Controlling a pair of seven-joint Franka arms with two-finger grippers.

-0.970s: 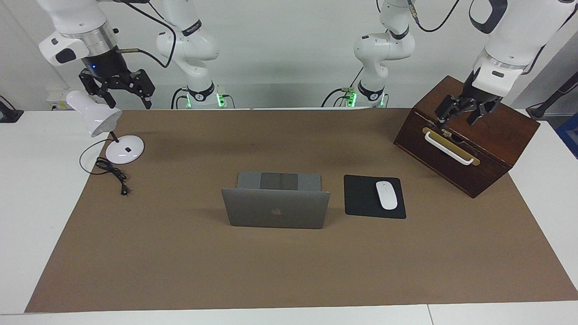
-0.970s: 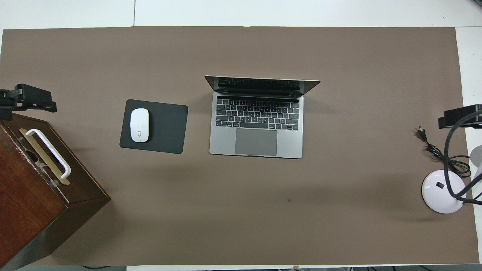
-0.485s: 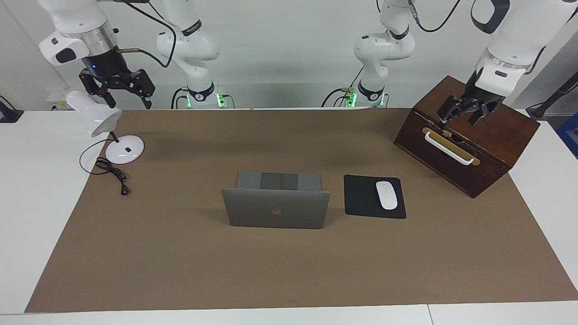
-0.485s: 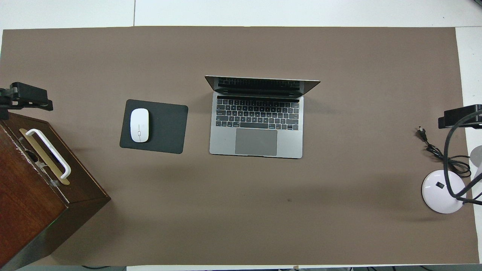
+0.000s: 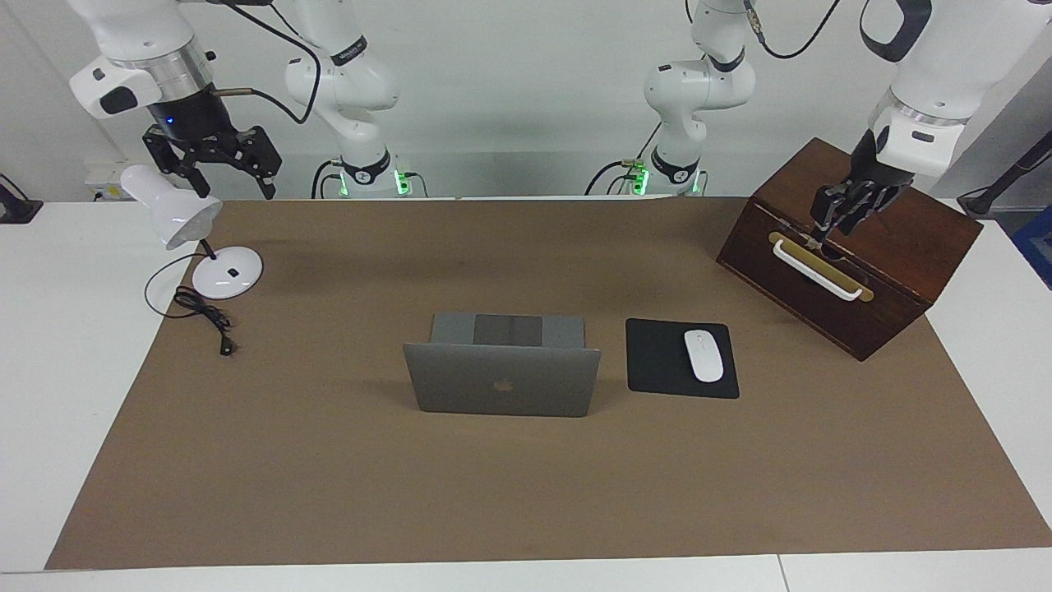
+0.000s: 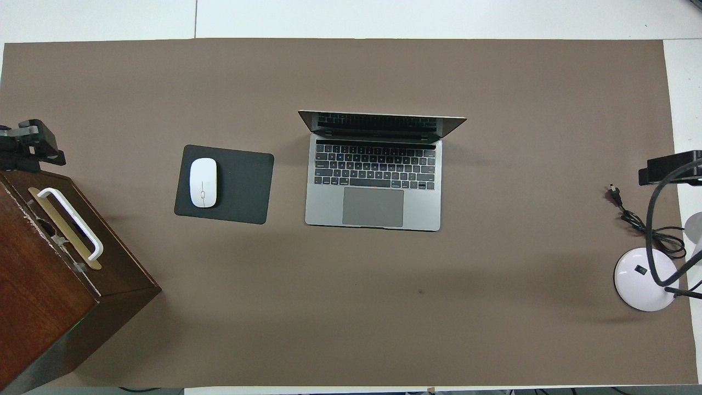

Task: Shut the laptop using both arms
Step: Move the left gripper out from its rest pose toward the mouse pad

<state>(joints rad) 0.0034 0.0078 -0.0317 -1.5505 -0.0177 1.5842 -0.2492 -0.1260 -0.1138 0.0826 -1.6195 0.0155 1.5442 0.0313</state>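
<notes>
The facing camera sat high across the desk (image 5: 74, 370), looking toward both robots at the top of its frame. The overhead camera looked steeply down from the robots' end. The 2 views, half a turn apart, shared the brown mat (image 6: 493, 82) and the laptop (image 5: 501, 386).

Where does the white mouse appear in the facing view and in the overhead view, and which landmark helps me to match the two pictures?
Facing view: the white mouse lies right of centre, on the black mouse pad.
Overhead view: the white mouse lies left of centre, on the same pad.
Shared landmark: the open laptop beside the pad; the mouse is on the pad's half toward the wooden box.
</notes>
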